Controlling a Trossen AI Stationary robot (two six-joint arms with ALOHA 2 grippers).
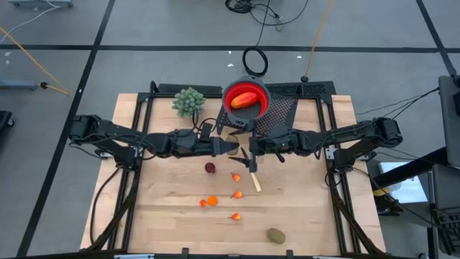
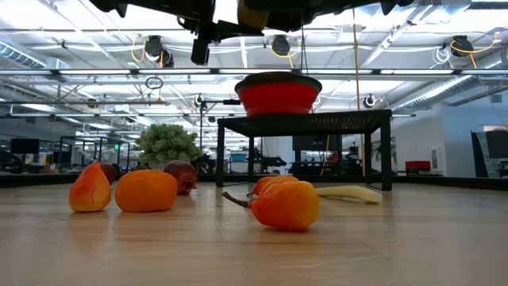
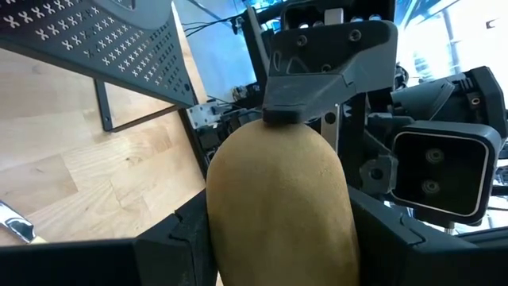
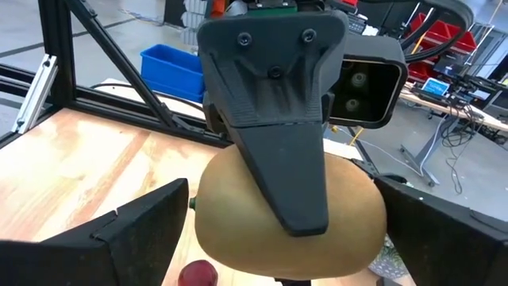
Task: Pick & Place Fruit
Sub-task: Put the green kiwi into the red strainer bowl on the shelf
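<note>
Brownish oval fruit [image 3: 278,206] pinched by left gripper [image 1: 233,147] — right gripper [image 1: 251,147] spread wide around it.

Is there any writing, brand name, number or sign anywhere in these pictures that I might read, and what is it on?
None can be read.
Red bowl: no label shows.
Black perforated rack: only cross-shaped cut-outs, no letters.
Blue bin: no print shows.
Monitors in the room behind: too small to read.
</note>
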